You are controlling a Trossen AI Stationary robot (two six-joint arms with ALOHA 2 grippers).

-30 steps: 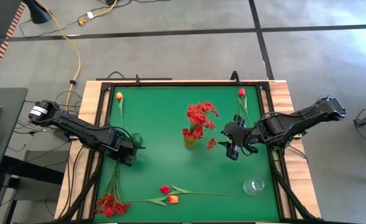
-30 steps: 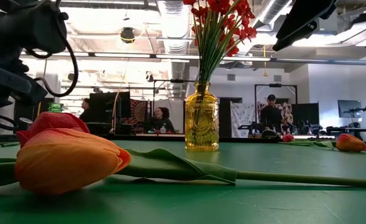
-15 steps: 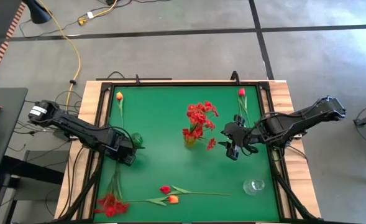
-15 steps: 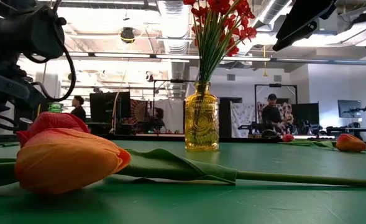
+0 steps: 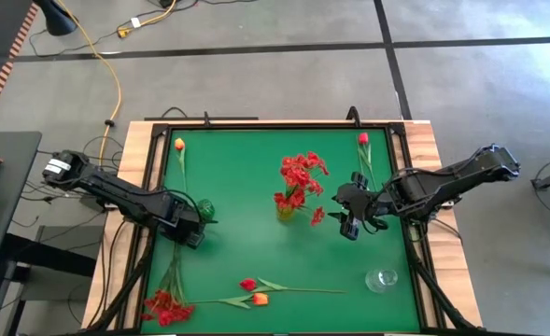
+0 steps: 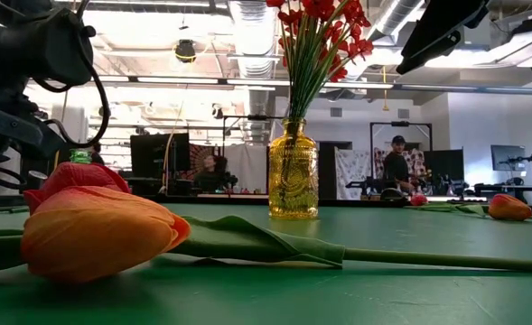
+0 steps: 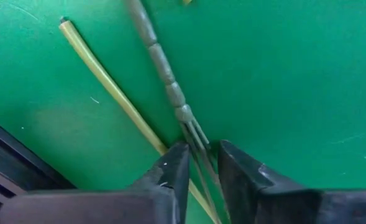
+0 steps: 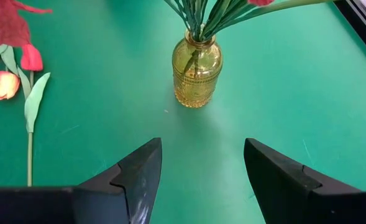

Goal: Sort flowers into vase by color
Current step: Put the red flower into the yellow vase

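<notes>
Clear glass (image 5: 381,278), perhaps empty, on green mat (image 5: 246,243)

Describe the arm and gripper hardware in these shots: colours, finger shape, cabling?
Both arms are dark, near-black jointed links. The left arm has a pale, light-coloured fitting at its outer base joint; the right arm is uniformly dark. The left gripper has two dark, flat fingers tapering to blunt tips; the right gripper has the same wedge-shaped fingers with stepped inner edges. Black cable loops hang beside the arm in the low view.
</notes>
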